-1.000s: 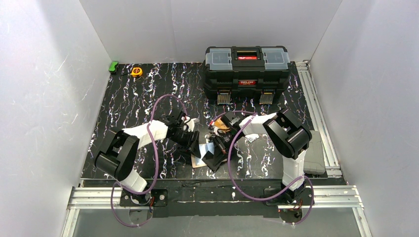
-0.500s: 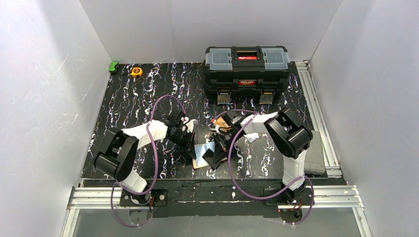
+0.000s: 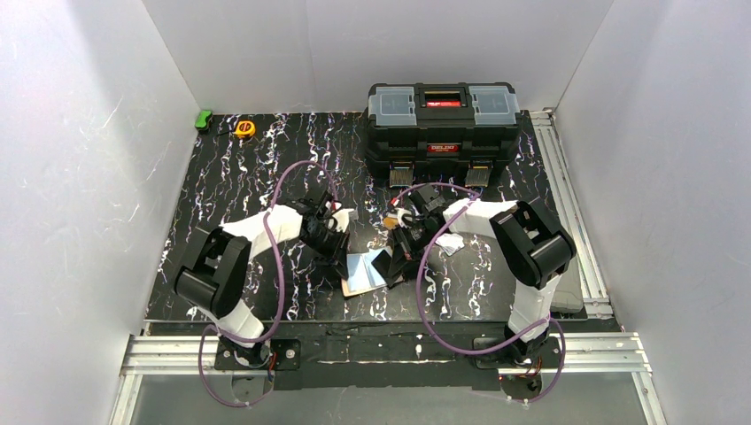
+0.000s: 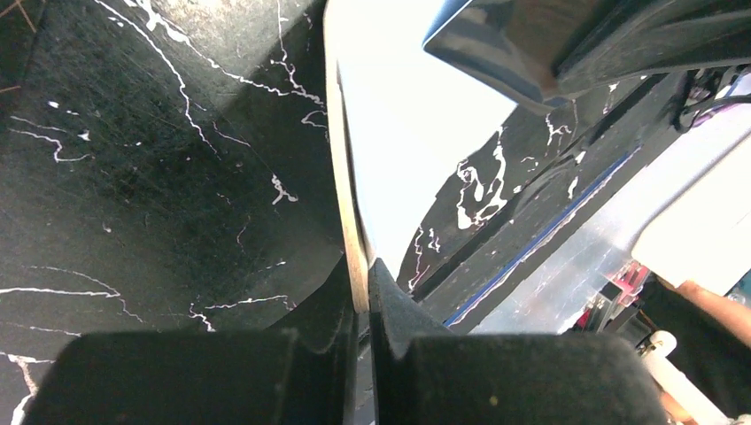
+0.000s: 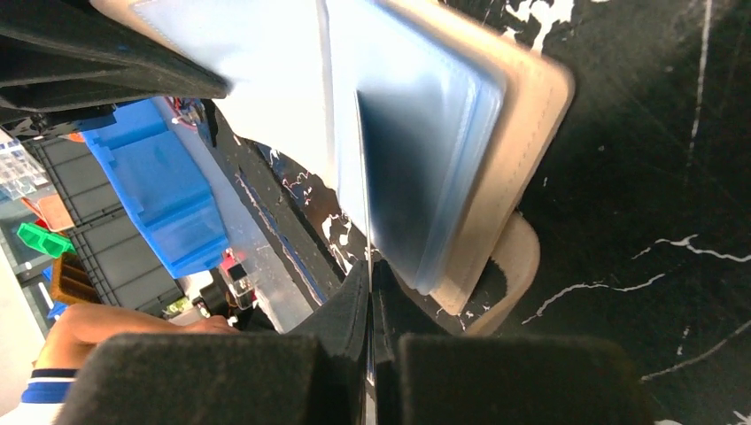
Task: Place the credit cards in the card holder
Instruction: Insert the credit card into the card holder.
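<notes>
The tabletop (image 3: 230, 177) under the toolbox (image 3: 443, 124) looks like smooth black laminate printed with white veins, with a low sheen and fine scuffs. The toolbox is moulded black plastic with clear plastic lids and dull metal latches. In front of the toolbox, the card holder (image 5: 522, 159) has a matt cream, leather-like cover and soft translucent pale blue plastic sleeves. The black card (image 4: 491, 44) is glossy and reflective. The left end effector (image 4: 363, 292) and right end effector (image 5: 369, 279) are faced in matt black, finely grained foam-like material.

White enclosure walls (image 3: 80, 133), black white-veined tabletop (image 3: 230, 177), black toolbox (image 3: 443, 133) at back
</notes>
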